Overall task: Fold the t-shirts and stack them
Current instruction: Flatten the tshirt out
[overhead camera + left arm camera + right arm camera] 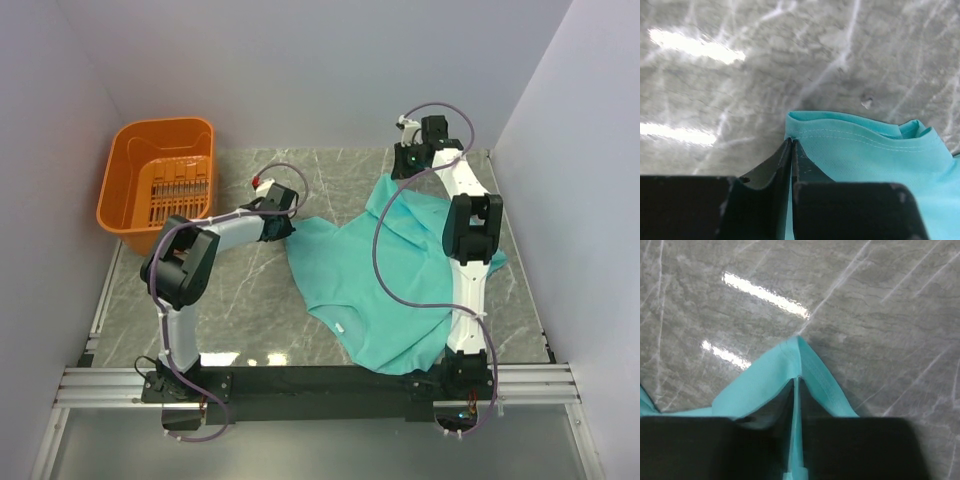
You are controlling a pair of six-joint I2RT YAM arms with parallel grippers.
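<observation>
A teal t-shirt (380,285) is seen from the top camera, spread loose and rumpled across the right half of the grey marbled worktop (250,300), well apart from the orange plastic basket (128,220) at the far left. Only this view takes in the whole garment: a small white label (340,327) is shown near its front-left edge, and a purple cable (383,262) of the right arm is draped across the cloth. The left gripper (287,228) is placed at the shirt's left corner, the right gripper (404,172) at its far corner.

What the overhead view cannot settle is supplied by the wrist cameras. In the left wrist view the left gripper (791,142) is closed, with a stitched hem of the t-shirt (865,150) pinched between its fingers. In the right wrist view the right gripper (797,379) is likewise clamped on a folded peak of the t-shirt (765,385), and a strip of cloth is seen between the fingers. The shirt's near edge is partly hidden behind the right arm, and sleeves and neckline cannot be clearly made out
</observation>
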